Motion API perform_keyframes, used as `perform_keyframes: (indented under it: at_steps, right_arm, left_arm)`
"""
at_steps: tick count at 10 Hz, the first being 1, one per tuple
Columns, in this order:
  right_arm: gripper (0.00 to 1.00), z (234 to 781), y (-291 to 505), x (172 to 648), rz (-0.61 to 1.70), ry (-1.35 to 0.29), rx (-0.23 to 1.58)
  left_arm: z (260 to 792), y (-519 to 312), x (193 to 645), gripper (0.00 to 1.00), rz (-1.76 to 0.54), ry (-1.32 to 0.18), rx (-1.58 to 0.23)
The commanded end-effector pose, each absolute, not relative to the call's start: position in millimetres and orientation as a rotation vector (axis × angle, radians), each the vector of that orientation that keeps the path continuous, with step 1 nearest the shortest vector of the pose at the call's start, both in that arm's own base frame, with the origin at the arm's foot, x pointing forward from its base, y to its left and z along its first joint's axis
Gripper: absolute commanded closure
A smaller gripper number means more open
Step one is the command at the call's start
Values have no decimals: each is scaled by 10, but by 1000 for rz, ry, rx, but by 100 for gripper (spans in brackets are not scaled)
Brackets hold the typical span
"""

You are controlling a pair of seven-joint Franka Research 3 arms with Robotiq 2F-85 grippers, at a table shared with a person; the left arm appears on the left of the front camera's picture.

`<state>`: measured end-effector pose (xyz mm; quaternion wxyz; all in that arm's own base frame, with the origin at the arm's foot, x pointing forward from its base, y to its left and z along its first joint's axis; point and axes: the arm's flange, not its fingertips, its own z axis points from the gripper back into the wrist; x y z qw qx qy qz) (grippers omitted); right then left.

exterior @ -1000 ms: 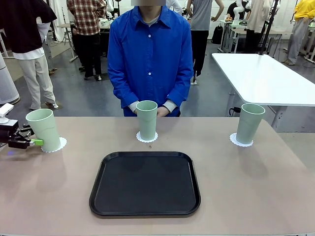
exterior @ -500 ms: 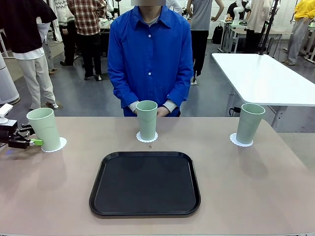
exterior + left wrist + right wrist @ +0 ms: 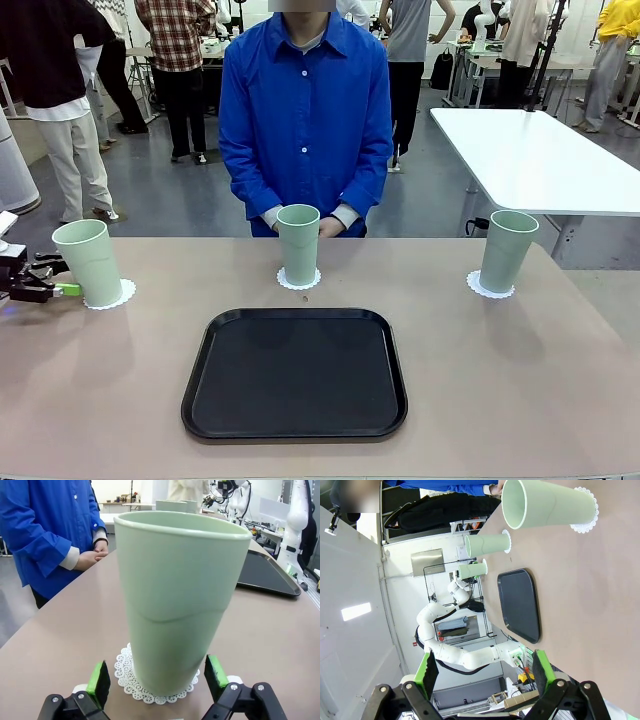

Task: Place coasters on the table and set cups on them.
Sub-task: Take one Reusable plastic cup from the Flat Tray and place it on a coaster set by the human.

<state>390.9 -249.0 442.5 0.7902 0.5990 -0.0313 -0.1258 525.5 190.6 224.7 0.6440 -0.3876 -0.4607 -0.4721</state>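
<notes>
Since the earlier frames the left gripper (image 3: pixel 45 279) had slid a little further toward the left edge of the front view, its jaws spread apart and clear of the left cup (image 3: pixel 88 262). That cup stood on its coaster (image 3: pixel 122 293) at mid-left. The middle cup (image 3: pixel 298 244) and right cup (image 3: pixel 508 250) stood upright on their coasters across the table (image 3: pixel 520 380). The right gripper (image 3: pixel 482 672) was open, holding nothing. A black tray (image 3: pixel 295 373) lay at lower centre.
</notes>
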Motion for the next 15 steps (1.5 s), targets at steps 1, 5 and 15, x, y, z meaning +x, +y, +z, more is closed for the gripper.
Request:
perform_keyframes:
  at_steps: [1,5,15]
  right_arm:
    - [0,4433,-2472,3883,-269,-70,1294]
    - [0,4433,-2472,3883,-269,-70,1294]
    - [0,4433,-2472,3883,-269,-70,1294]
  left_arm:
    - [2305,1958,5237,0,-1096,-1033,-854]
    - [2460,2214,5115,0,-1083,-996,-796]
    - [4953,1776,4425,0,-687,-491,-365]
